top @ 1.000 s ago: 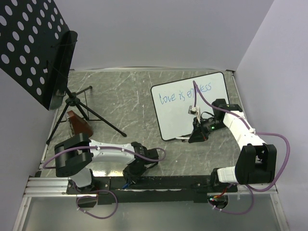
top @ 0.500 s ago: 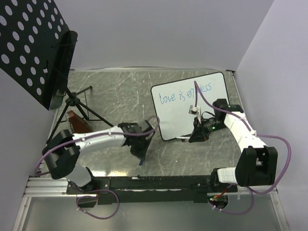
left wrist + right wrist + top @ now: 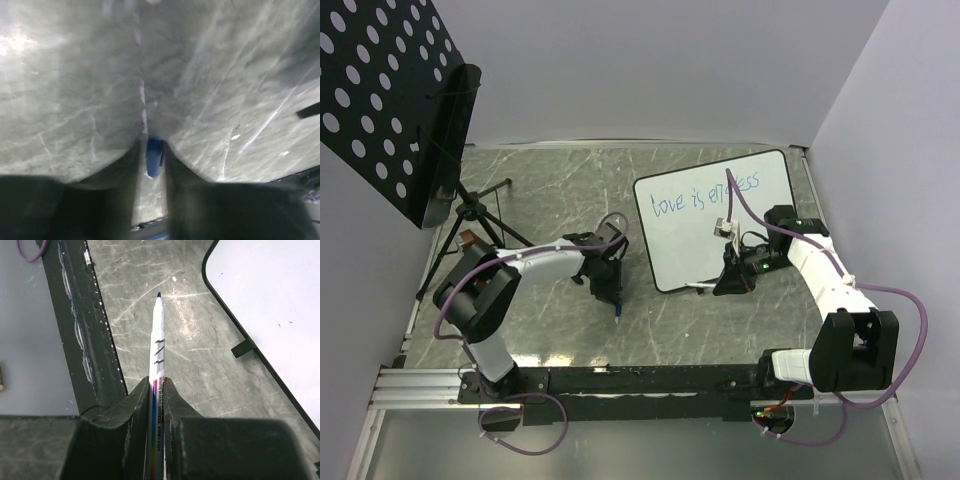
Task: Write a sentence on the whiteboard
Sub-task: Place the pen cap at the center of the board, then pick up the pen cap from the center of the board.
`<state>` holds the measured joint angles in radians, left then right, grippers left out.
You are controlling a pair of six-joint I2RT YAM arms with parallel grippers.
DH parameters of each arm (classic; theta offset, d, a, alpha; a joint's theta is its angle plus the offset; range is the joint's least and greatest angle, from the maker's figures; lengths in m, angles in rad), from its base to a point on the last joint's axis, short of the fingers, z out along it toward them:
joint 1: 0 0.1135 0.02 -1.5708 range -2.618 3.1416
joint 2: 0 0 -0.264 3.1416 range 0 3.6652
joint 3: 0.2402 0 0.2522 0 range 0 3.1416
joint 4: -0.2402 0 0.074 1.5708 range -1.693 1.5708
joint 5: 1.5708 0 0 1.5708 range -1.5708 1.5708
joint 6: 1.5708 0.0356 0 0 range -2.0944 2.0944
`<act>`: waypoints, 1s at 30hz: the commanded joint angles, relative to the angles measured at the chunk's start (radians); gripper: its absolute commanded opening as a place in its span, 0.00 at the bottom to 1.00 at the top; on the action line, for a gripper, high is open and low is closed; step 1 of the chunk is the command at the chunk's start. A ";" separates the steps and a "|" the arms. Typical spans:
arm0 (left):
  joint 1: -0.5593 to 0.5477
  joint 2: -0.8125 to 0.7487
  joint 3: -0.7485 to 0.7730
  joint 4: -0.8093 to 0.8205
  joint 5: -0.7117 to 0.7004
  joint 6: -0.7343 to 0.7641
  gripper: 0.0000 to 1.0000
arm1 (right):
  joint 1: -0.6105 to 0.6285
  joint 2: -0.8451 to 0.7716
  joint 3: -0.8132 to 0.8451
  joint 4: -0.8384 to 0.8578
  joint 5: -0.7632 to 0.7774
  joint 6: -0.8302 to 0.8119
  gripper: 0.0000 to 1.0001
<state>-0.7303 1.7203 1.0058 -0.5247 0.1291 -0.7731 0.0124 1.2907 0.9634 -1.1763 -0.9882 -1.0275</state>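
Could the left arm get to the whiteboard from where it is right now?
Probably yes: the left arm ends just left of the whiteboard, with only bare table between them. Its jaws are busy pinching a small blue piece, though.

White arm links, black joints, purple cables.

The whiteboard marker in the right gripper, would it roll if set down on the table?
Probably: the whiteboard marker has a slim round barrel with no clip showing, and the table looks smooth. It seems stiff and light, jutting straight from the right gripper. Its uncapped tip could smear.
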 commanded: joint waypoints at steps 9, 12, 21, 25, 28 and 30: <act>0.034 -0.293 -0.042 -0.044 0.090 0.217 0.54 | -0.008 -0.045 0.020 -0.020 -0.047 -0.054 0.00; 0.026 -0.402 -0.016 -0.089 0.066 0.382 0.54 | -0.008 -0.051 0.023 -0.023 -0.049 -0.057 0.00; -0.032 -0.582 -0.085 0.009 0.271 1.094 0.56 | -0.006 -0.076 0.026 -0.025 -0.053 -0.060 0.00; -0.034 -0.593 -0.177 0.064 0.317 1.499 0.57 | -0.049 -0.088 0.029 -0.031 -0.056 -0.063 0.00; -0.034 -0.507 -0.138 0.048 0.325 1.615 0.56 | -0.074 -0.097 0.031 -0.048 -0.070 -0.077 0.00; -0.035 -0.443 -0.107 0.003 0.334 1.644 0.53 | -0.100 -0.099 0.028 -0.060 -0.076 -0.094 0.00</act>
<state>-0.7639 1.1831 0.8398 -0.5198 0.4000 0.6056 -0.0502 1.2205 0.9634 -1.2026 -1.0046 -1.0569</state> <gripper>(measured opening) 0.558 0.186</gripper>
